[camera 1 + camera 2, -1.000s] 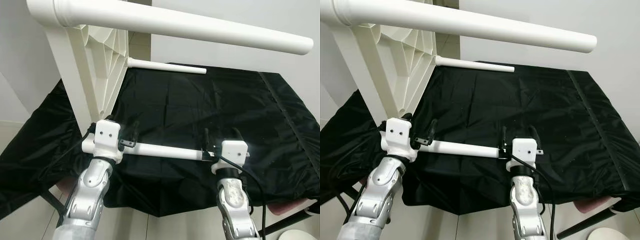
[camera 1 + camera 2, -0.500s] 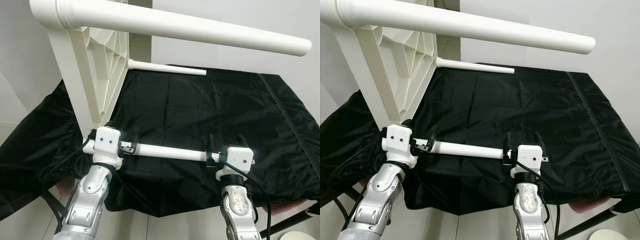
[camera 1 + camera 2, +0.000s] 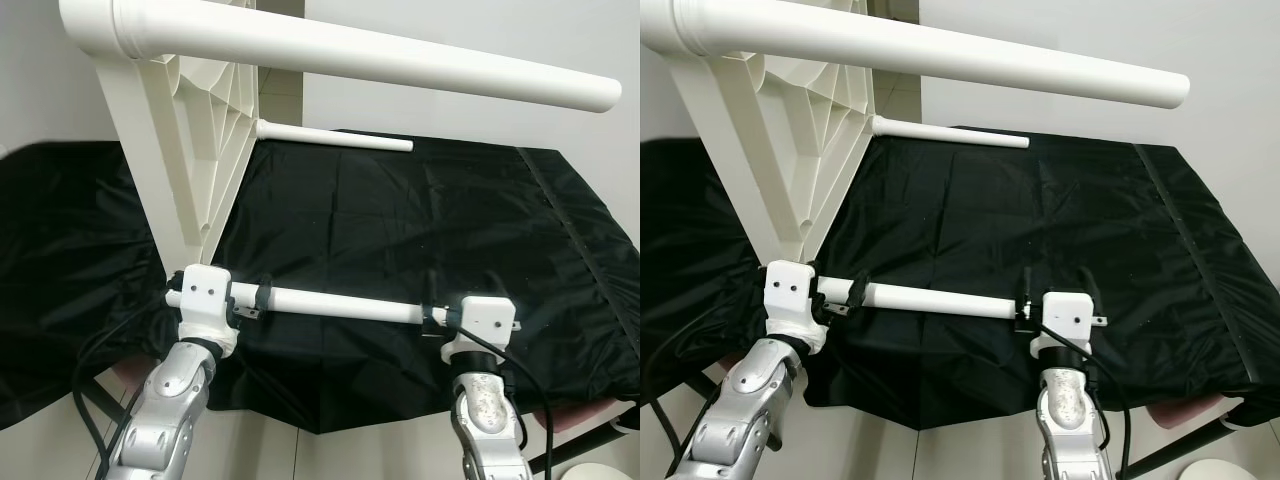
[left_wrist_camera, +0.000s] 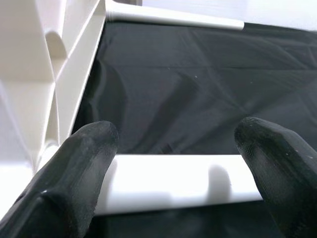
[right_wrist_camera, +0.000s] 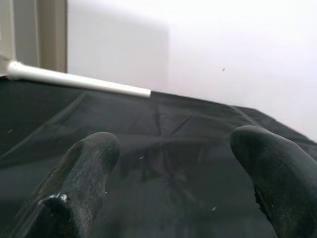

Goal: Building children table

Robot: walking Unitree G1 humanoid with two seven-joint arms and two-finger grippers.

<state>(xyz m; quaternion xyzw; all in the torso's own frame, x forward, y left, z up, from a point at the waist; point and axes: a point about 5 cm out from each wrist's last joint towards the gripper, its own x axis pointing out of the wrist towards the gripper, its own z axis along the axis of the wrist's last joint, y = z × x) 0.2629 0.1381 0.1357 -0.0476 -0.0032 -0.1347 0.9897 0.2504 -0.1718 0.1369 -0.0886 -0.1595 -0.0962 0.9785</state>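
A white children's table lies tipped on its side on a black cloth [image 3: 430, 220]. Its ribbed tabletop [image 3: 195, 130] stands at the left. One thick leg [image 3: 400, 65] juts across the top of the view and a far leg [image 3: 335, 137] lies at the back. A near leg [image 3: 335, 305] runs level between my two arms. My left gripper [image 4: 178, 144] is open at that leg's base by the tabletop, and the leg crosses just beyond its fingers [image 4: 84, 163]. My right gripper [image 3: 1056, 288] is open at the leg's free tip, with black cloth between its fingers [image 5: 91, 163].
The cloth hangs over the front edge near my arms. A pale wall rises behind the surface. At the bottom right are a pink pad [image 3: 590, 410], a black strut [image 3: 580, 448] and a white round object [image 3: 600, 470] on the floor.
My left gripper sits lower than a second ago. The black cloth on the left now reaches much higher in view.
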